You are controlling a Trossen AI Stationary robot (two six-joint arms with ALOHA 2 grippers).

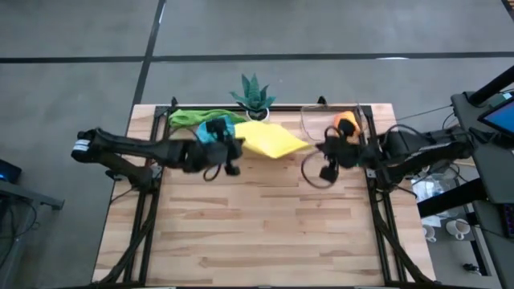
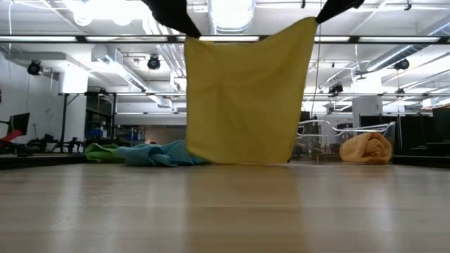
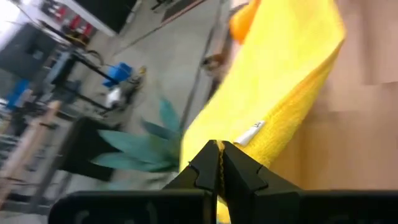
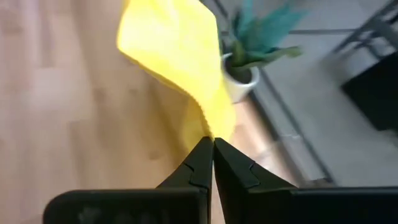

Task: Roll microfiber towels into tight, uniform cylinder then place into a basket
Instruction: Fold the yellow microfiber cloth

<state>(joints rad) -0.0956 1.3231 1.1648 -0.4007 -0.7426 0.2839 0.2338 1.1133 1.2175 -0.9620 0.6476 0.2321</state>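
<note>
A yellow microfiber towel (image 2: 242, 98) hangs spread between my two grippers above the far middle of the table. My left gripper (image 3: 219, 144) is shut on its upper left corner and my right gripper (image 4: 210, 140) on its upper right corner. From above, the towel (image 1: 271, 139) lies between the left gripper (image 1: 238, 147) and the right gripper (image 1: 323, 149). A green towel (image 1: 195, 117) and a light blue towel (image 1: 214, 130) lie bunched on the table at the far left. An orange rolled towel (image 1: 346, 122) lies in the clear basket (image 1: 315, 119) at the far right. My left gripper pinches the yellow towel's upper left corner (image 2: 193, 41) between its two fingers, beside a small white label (image 3: 251, 132). The towel hangs below the hold, spread wide. My right gripper pinches the upper right corner (image 4: 214, 127) between its two fingers, a little higher than the left corner. The top edge (image 2: 253, 39) runs almost straight between the holds; whether the lower edge (image 2: 239, 161) touches the table I cannot tell.
A spiky green plant in a white pot (image 1: 254, 95) stands at the middle of the far edge, just behind the hanging towel. The bare wooden tabletop (image 1: 265, 225) stretches from the towel to the near edge.
</note>
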